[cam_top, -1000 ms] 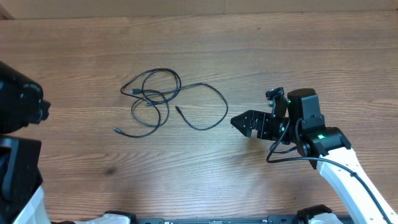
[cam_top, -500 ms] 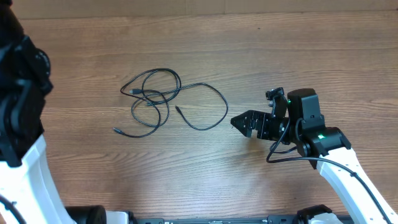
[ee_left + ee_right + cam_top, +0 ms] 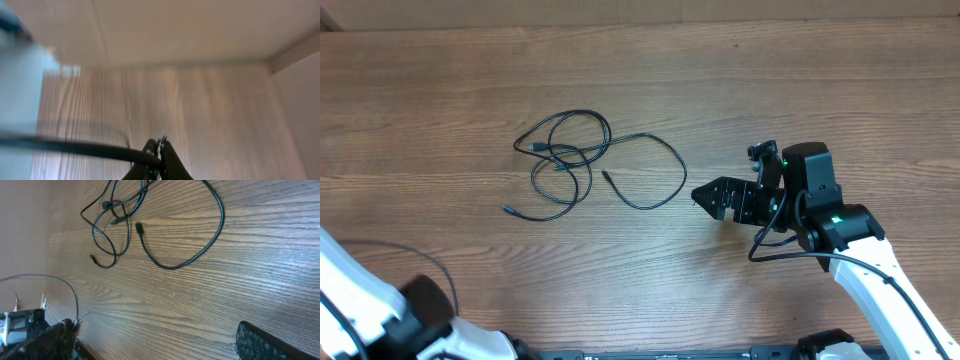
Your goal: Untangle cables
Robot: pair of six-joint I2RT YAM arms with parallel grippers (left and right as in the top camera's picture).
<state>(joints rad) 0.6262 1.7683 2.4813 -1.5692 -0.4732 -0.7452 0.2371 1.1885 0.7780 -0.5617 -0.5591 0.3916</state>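
Wood table [image 3: 770,80] first: at its near left corner the left arm [image 3: 420,305] shows, and the left gripper [image 3: 161,150] looks squeezed shut on a black cable, though blurry. Tangled black cables [image 3: 568,153] lie just left of the middle. Nearer the right edge, the right gripper [image 3: 705,197] is wide open, apart from them.

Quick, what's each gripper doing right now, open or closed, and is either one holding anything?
Left gripper: closed, fingertips together, a black cable held.
Right gripper: open wide, holding nothing.
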